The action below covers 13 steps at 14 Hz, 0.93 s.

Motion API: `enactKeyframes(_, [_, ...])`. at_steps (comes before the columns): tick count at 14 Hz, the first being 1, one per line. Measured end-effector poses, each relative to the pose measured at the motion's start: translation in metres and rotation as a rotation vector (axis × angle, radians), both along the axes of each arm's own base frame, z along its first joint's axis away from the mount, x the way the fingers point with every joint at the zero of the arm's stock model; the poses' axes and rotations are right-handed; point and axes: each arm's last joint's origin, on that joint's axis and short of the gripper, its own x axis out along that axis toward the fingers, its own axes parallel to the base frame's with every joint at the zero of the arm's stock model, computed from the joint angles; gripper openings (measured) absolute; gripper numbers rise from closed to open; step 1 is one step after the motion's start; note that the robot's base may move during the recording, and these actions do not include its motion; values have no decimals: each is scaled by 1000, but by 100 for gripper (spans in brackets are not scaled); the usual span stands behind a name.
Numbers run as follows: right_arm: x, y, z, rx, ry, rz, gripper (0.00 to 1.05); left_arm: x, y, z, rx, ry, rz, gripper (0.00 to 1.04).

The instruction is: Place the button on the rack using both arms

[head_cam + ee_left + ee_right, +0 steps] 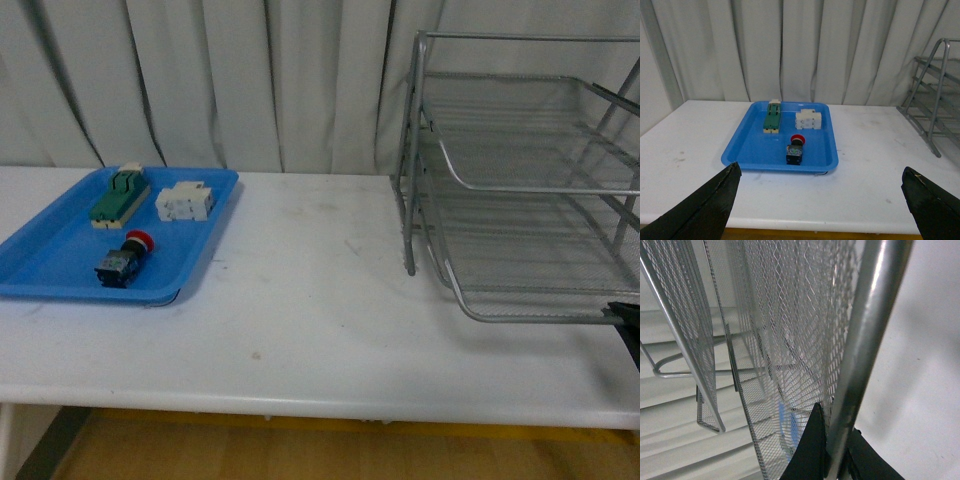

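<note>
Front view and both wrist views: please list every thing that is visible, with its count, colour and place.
button: one, red cap on dark body, near part of the tray.
switch block: one, green and beige, far left part of the tray.
white block: one, white, far part of the tray, right of the switch block.
tray: one, blue, table's left side.
rack: one, silver wire mesh, table's right side.
table: one, white, under everything.
curtain: one, pale grey, behind the table.
left hand: one, black, open, facing the tray, holding nothing.
right hand: one, black, closed on a rack bar.
</note>
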Motion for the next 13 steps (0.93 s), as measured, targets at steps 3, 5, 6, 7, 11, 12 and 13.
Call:
enactKeyframes(3, [-12,-4,1,0,17,-5,6,0,0,0,0,0,0,98])
enactKeyframes(5, [-13,-11,1,-4,29,-24,31,0,0,0,0,0,0,98])
enactKeyframes(6, [-13,-15,3,-8,22,-33,42,0,0,0,0,0,0,98])
enactKeyframes(7, [-13,-15,5,-11,15,-34,55,0,0,0,0,1,0,98])
enactKeyframes(11, [-27,-18,11,-7,19,-46,100,0,0,0,0,0,0,98])
enactKeyframes(12, [-33,-21,14,-7,16,-57,97,0,0,0,0,0,0,98])
enactKeyframes(13, [-40,-21,20,-7,7,-59,98,0,0,0,0,0,0,98])
